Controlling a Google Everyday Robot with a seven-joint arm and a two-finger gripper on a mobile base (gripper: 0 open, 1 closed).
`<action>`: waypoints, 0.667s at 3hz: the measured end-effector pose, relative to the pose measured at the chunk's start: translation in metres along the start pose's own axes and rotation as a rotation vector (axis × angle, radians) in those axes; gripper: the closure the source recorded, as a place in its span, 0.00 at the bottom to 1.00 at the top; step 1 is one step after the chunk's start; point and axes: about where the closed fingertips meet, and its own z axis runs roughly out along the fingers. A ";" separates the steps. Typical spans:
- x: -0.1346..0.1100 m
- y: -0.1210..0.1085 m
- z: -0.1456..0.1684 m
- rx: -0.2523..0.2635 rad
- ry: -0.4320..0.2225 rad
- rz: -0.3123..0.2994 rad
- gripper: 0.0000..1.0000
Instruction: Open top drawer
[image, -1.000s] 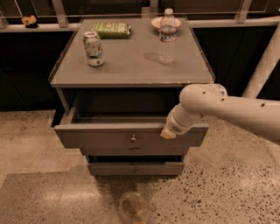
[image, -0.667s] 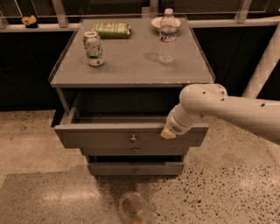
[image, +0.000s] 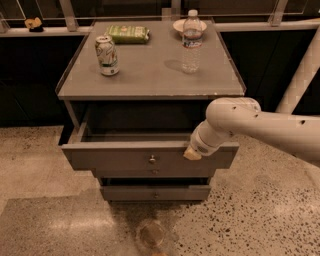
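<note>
Pull straight out, level and slow, so the top drawer (image: 125, 157) doesn't rack sideways or shake the can (image: 107, 55) and bottle (image: 191, 42) on the cabinet (image: 150, 75). The drawer stands well forward of the cabinet with its inside showing, so little travel is probably left; ease off before the stop. The gripper (image: 192, 154) sits at the top edge of the drawer front, right of the knob (image: 152, 159) and toward the right end. Whether it is open or closed, you cannot tell from here.
</note>
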 end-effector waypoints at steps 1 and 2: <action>0.002 0.005 0.000 -0.005 -0.001 0.002 1.00; 0.002 0.005 -0.001 -0.005 -0.001 0.002 1.00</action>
